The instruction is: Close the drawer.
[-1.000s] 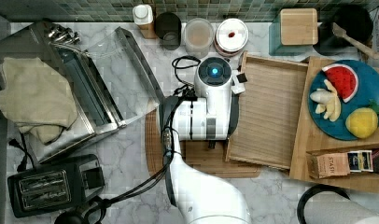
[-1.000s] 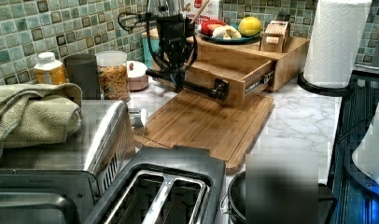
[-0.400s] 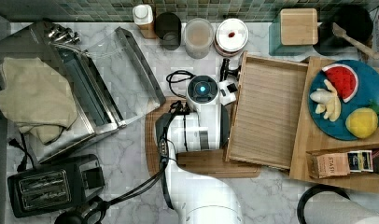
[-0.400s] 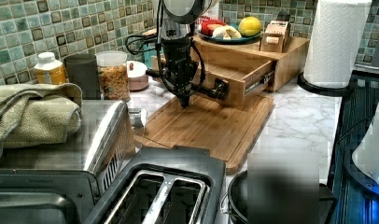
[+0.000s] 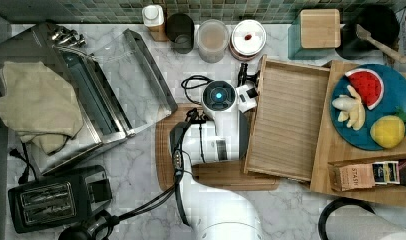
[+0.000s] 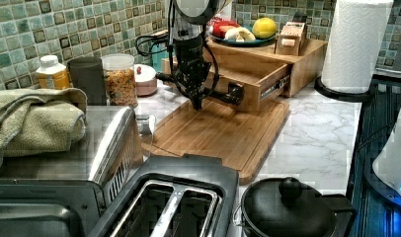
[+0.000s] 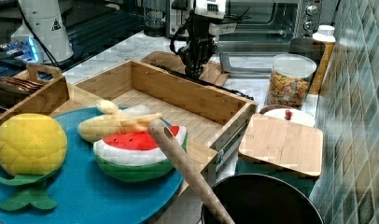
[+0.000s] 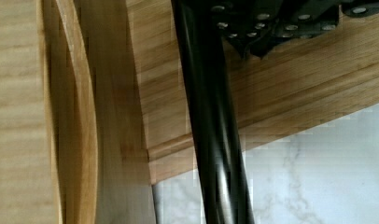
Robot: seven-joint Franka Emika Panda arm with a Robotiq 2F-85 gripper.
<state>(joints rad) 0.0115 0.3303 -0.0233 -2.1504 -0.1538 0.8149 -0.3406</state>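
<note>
Going across the top view from its left: one beige folded cloth [image 5: 36, 105] lies on one steel toaster oven [image 5: 98, 95] whose glass door hangs open, and one black two-slot toaster [image 5: 53, 199] sits below it. Along the tiled wall stand four containers in a row: one white-capped bottle [image 5: 153, 20], one dark cup [image 5: 180, 31], one clear jar of cereal [image 5: 212, 39] and one white round lidded dish [image 5: 248, 38].

One dark rounded-corner wooden cutting board [image 5: 218, 175] lies on the marble counter [image 5: 136, 150] under the one white robot arm [image 5: 218, 135]. The arm's black gripper [image 6: 195, 97] points down beside the drawer's front, its tip low over the board; I cannot tell whether its fingers are apart or together. In the wrist view one black bar handle [image 8: 213, 121] crosses close to the camera.

The one shallow light-wood drawer [image 5: 291, 120] stands pulled out of the one wooden stand [image 5: 336, 150] toward the top view's left, its pale bottom bare, its front edge over the cutting board.

On the stand rests one blue round plate [image 5: 378, 135] carrying one watermelon slice [image 5: 366, 87], one yellow lemon [image 5: 387, 131] and pale banana pieces [image 5: 351, 112]; one tea box [image 5: 353, 176] sits below it. Further up are one square teal canister with a wooden lid [image 5: 319, 27] and one black pan [image 5: 376, 25] with one wooden spoon [image 5: 378, 42].
</note>
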